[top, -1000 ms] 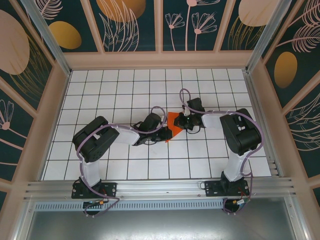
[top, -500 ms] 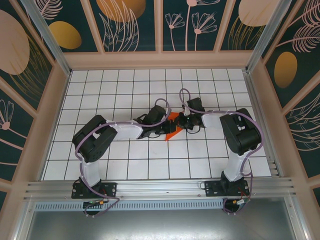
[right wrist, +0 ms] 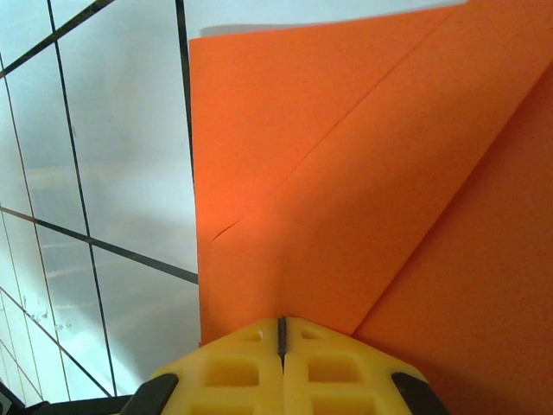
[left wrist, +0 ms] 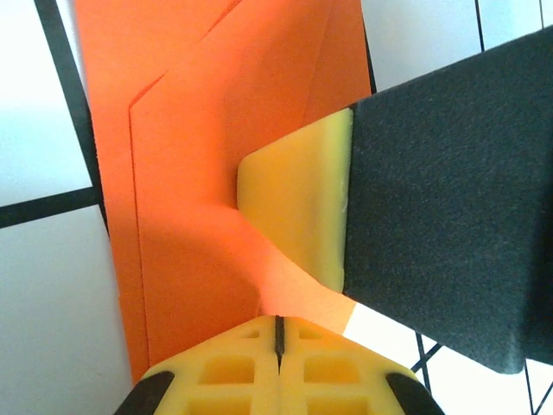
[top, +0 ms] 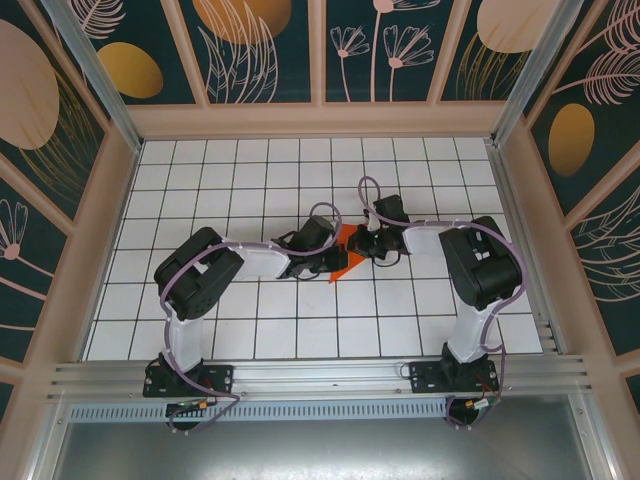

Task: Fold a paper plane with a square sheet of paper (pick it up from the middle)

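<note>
Both my left gripper (left wrist: 278, 323) and my right gripper (right wrist: 282, 323) had their jaws nearly closed, tips against the partly folded orange paper (left wrist: 199, 173) lying on the white gridded table (top: 250, 180).

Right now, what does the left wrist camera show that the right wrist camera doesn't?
Left wrist view: the right claw, black with a yellow tip, set against the folded orange-red sheet, and the left claw with its fingertips nearly shut at the bottom edge. Right wrist view: the right claw's own nearly shut fingertips, a long diagonal crease, and a small nick near the sheet's left edge. Both: the sheet's overlapping folded layers lying on the white grid table.
</note>
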